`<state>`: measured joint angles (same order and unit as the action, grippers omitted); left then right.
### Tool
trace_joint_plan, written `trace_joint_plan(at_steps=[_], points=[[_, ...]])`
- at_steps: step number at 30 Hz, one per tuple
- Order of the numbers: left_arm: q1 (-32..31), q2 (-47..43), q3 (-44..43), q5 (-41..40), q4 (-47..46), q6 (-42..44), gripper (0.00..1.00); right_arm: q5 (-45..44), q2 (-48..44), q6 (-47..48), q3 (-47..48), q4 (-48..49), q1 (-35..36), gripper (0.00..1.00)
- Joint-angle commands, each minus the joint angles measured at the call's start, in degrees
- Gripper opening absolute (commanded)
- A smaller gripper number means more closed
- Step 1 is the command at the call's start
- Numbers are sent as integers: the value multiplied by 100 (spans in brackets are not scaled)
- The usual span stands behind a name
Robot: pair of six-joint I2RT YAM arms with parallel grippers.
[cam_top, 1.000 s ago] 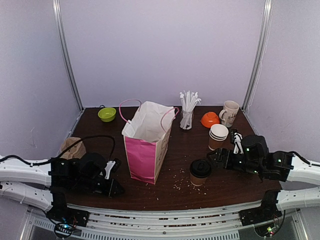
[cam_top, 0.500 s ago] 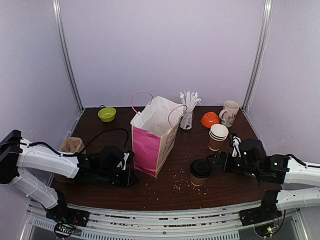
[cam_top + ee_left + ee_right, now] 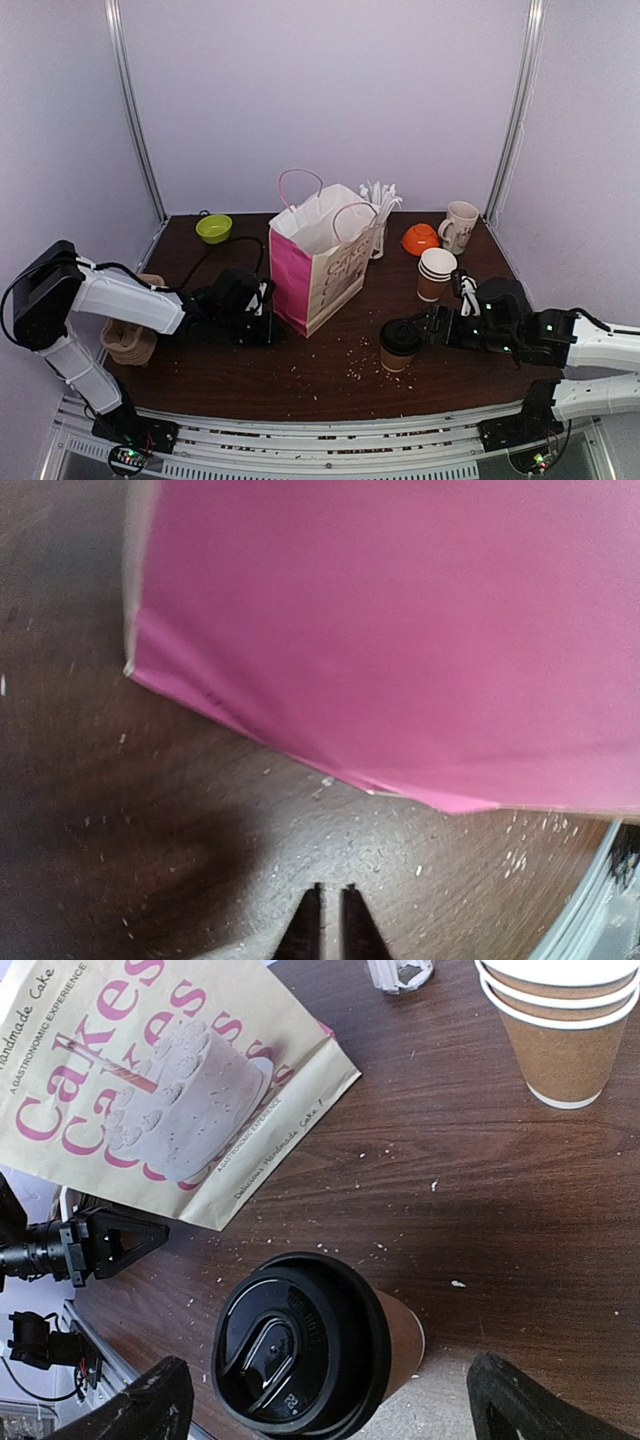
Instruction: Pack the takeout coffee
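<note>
"Where's the brown paper cup with the black plastic lid (image 3: 401, 343)?"

"Upright on the surface (image 3: 330, 390), just ahead of the right tool (image 3: 422, 327), fingers wide apart (left tool (image 3: 330, 912) pinched together, beside the pink paper bag (image 3: 305, 290))."

The cream side panel of the paper bag (image 3: 170, 1090) carries pink lettering: "Handmade Cake", "A GASTRONOMIC EXPERIENCE" and a large "Cakes", printed several times. A slanted script line below ends in "Handmade Cake!". Embossed marks on the black lid (image 3: 290, 1355) are only partly legible.

High rear overview, close wrist views, sharing pink bag (image 3: 303, 283)
</note>
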<state>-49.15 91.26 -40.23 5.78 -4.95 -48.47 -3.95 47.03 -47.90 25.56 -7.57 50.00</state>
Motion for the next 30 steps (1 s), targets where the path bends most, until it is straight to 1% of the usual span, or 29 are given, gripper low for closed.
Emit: trace_joint_plan(at_steps=[1,3,6,8,10,14,17,23,25,28,30], points=[[4,-444,50,40,211,351,23,624,-217,75,-195,-3,-34,97],[-42,-810,289,25,361,342,40,875,-277,26,-330,85,-31,97],[-224,-1356,594,-68,702,315,63,1015,-339,-88,-479,141,-28,96],[-427,-1666,706,-147,953,250,72,1001,-409,-156,-537,138,-28,96],[-691,-1924,782,-200,1169,151,76,946,-493,-258,-576,108,-30,97],[-1226,-2168,769,-187,1274,81,77,907,-729,-662,-820,226,-32,95],[-1333,-2066,601,-82,1108,174,77,883,-899,-1012,-1071,406,-33,91],[-1339,-1232,-398,315,850,511,75,550,-1230,-1656,-1340,679,-34,80],[-1342,-887,-719,440,820,560,74,483,-1308,-1825,-1373,766,-40,78],[-1343,-608,-1050,546,800,637,74,465,-1401,-1927,-1432,923,-42,78],[-1343,-498,-1191,582,798,698,74,482,-1473,-1976,-1470,1063,-39,85]])
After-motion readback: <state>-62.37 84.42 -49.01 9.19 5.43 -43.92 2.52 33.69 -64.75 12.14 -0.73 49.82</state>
